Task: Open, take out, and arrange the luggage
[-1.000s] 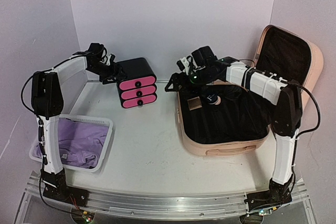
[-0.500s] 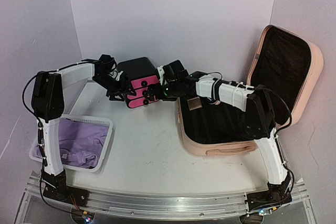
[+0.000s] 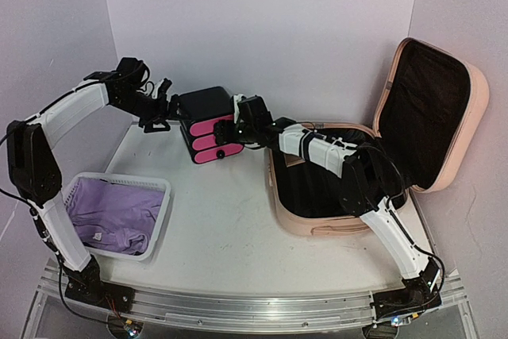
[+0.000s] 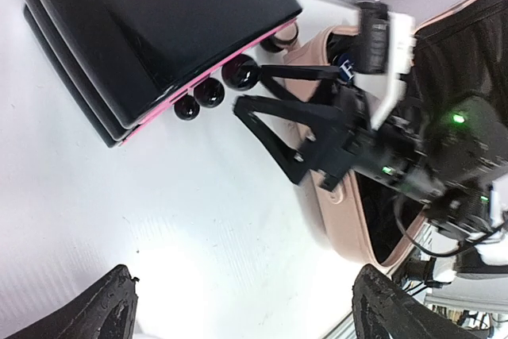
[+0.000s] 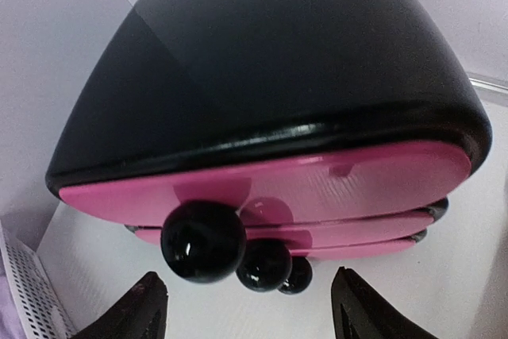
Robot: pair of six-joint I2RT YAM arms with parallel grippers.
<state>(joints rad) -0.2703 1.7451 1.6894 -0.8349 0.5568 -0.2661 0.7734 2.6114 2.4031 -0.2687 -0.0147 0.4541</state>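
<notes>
Moved since a second ago: the right arm has swung off the luggage (image 3: 341,224) and reached left to the black-and-pink drawer box (image 3: 202,105). The left arm has risen and drawn slightly back from the box's far side.
Luggage: a large peach-pink hard-shell case on the right side of the worktop (image 3: 222,228). Its base lies flat and its lid (image 3: 468,109) stands open, tilted toward the right wall.
Inside the luggage: black lining and dark folds. It is too dark to tell whether anything is left to take out.
Right tool (image 3: 230,123): its fingers are spread with nothing between them, facing the box's pink drawer fronts. In the wrist view the round black knobs (image 5: 202,240) sit just ahead of it.
Left tool (image 3: 159,107): spread wide and gripping nothing, near the box's left side but not touching it.
Drawer box: stands at the back of the worktop, just left of the luggage. Its drawers look shut.
Basket (image 3: 119,178): white mesh at the near left, holding purple cloth (image 3: 111,212), well apart from the luggage.
Done: the opening of the luggage looks complete.
Left: emptying cannot be confirmed as finished. Opening a drawer seems to be the step in hand, with both tools flanking the drawer box.
</notes>
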